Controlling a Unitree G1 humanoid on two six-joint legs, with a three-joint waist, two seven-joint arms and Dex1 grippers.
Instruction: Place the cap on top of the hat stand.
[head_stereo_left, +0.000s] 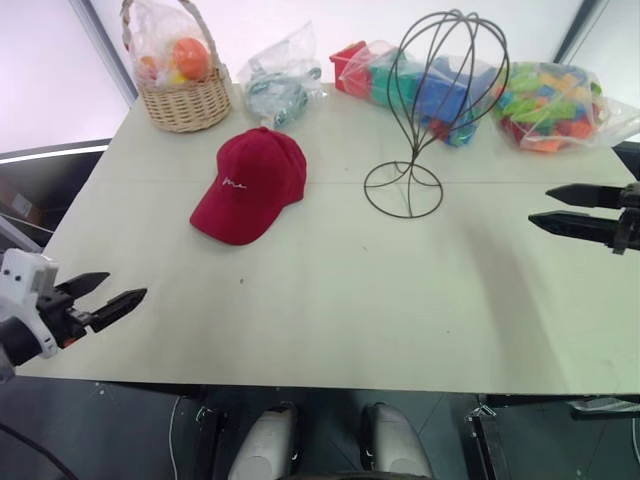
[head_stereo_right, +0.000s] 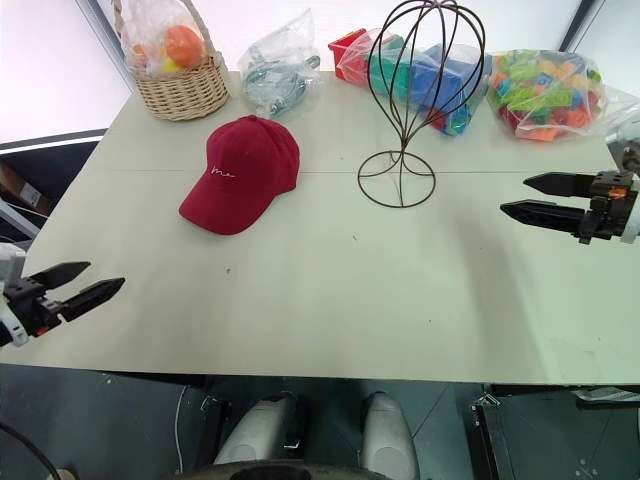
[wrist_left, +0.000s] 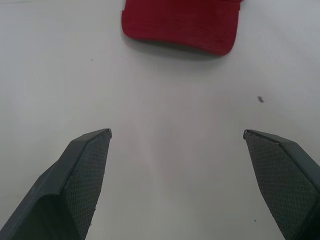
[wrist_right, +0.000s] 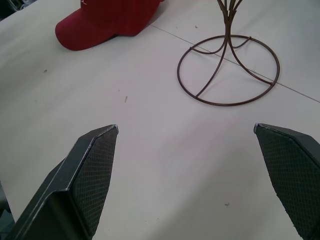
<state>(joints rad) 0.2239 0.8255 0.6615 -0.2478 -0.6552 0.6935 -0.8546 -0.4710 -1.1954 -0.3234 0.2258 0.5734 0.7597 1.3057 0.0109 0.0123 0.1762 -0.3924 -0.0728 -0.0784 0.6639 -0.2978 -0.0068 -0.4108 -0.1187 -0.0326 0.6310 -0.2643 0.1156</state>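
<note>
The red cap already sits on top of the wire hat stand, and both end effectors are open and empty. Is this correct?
Not quite. In the left eye view the red cap lies on the table, beside the wire hat stand. The left end effector and right end effector are open and empty.

Bright, even light; the table (head_stereo_left: 330, 310) shows soft, faint shadows and the white backdrop glares. Pictures sharp, no visible blur.

Left hand (head_stereo_left: 112, 290) and right hand (head_stereo_left: 540, 205) hover apart, fingers spread, empty.
</note>
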